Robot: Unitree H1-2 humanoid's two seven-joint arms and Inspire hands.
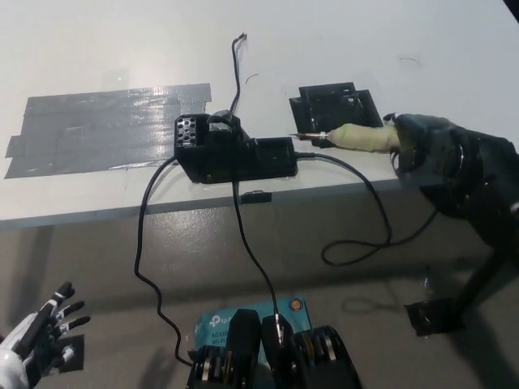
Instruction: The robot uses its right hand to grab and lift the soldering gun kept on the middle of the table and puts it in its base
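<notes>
The soldering gun [357,138] has a pale yellow-green taped handle and a thin metal tip pointing left. My black right hand [422,144] is shut on the rear of its handle, holding it roughly level just above the table's front edge. The tip sits close to the right end of the black base station [235,151] and just below a black flat holder plate [336,105]. A black cable [365,211] loops from the station down off the table. My white left hand [36,340] rests at the lower left, below the table, fingers spread.
Strips of grey tape [105,126] cover the white table [324,40] at the left. Thin wires [238,65] run up from the station. More cables [146,251] hang over the front edge to the floor, where a teal box [235,312] lies.
</notes>
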